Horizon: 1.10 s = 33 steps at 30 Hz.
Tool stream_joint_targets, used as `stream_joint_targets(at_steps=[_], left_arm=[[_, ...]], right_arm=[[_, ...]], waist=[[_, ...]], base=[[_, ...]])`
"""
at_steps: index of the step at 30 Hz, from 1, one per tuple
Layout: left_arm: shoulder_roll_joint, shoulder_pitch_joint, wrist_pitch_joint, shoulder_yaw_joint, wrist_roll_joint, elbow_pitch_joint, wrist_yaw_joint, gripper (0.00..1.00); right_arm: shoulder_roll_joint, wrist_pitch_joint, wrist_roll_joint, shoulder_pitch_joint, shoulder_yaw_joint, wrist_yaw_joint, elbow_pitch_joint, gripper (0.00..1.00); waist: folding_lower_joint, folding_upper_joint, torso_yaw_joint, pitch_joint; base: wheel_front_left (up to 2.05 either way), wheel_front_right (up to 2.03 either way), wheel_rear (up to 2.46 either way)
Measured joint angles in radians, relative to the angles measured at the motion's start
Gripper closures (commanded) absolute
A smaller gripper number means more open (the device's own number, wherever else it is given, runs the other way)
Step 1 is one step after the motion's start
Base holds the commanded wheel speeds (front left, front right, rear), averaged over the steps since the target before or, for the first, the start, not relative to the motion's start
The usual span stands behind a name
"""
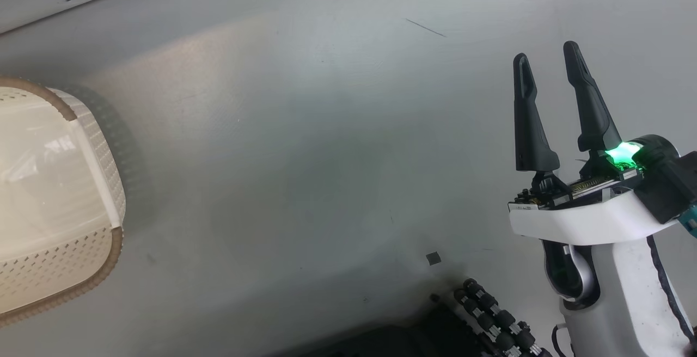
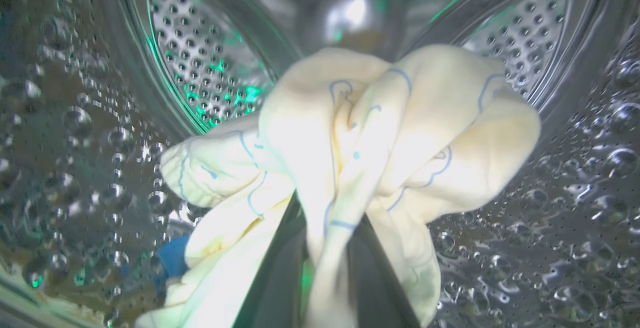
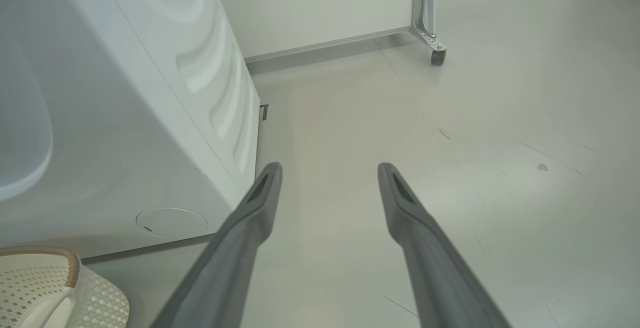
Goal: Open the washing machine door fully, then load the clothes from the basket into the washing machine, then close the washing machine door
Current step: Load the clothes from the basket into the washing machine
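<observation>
The left arm reaches into the washing machine, its wrist view looking along the fingers into the steel drum [image 2: 210,68], whose perforated back wall lies far ahead and whose dimpled sides curve round on both left and right. The left tool [image 2: 330,218] is nearly closed, its two dark fingers pinching a fold of the clothes [image 2: 360,133] between them. The cream-yellow fabric with thin blue line prints bunches up above the fingertips and hangs down either side of them. A bright blue part [image 2: 172,260] of the cloth shows low on the left against the drum wall; whether the bundle rests on the drum or hangs free cannot be told. The right arm is held out over the grey floor [image 1: 326,155], forearm upright at the near right of the head view, a green light [image 1: 623,153] glowing at the wrist. The right tool [image 1: 545,52] stands wide open with nothing between its fingers, which point away from the robot. In its own wrist view the right tool [image 3: 330,168] points past the white washing machine [image 3: 125,118] on the left. The basket [image 1: 103,150] sits on the floor at the far left of the head view, well apart from the right tool, its smooth pale inside facing up. A corner of the basket [image 3: 95,298] also shows just in front of the machine's base.
</observation>
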Motion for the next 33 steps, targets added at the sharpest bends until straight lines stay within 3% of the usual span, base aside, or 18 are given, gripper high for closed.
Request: stream_joint_targets(at_steps=[3,4,5,6,21,33], left_arm=[[-0.03,0.028,0.008,0.001,-0.011,0.046,0.005,1.0],[-0.037,0.036,0.007,0.002,-0.014,0.054,0.005,0.92],[-0.042,0.04,0.007,0.003,-0.017,0.06,0.006,0.15],[-0.044,0.04,0.007,0.004,-0.023,0.069,0.005,0.0],[-0.061,0.115,-0.07,-0.013,-0.021,0.147,-0.005,0.0],[-0.098,0.298,-0.22,-0.041,-0.008,0.172,-0.015,0.0]], right_arm=[[0.0,0.0,0.0,-0.003,-0.006,-0.004,0.009,0.0],[0.0,0.0,0.0,-0.003,-0.006,-0.004,0.011,0.0],[0.0,0.0,-0.001,-0.003,-0.006,-0.004,0.013,0.0],[0.0,0.0,-0.002,-0.003,-0.006,-0.004,0.015,0.0],[-0.001,0.0,-0.01,-0.016,-0.035,-0.005,0.038,0.0],[-0.001,0.0,-0.026,-0.014,-0.056,-0.004,0.067,0.0]], waist=[[0.0,0.0,0.009,-0.006],[0.0,0.0,0.011,-0.009],[0.0,0.0,0.014,-0.012],[0.0,0.0,0.017,-0.016],[0.0,0.0,0.059,-0.099],[0.0,0.0,0.113,-0.181]], base=[[0.0,0.0,0.0],[0.0,0.0,0.0],[0.0,0.0,0.0],[0.0,0.0,0.0],[0.0,0.0,0.0],[0.0,0.0,0.0]])
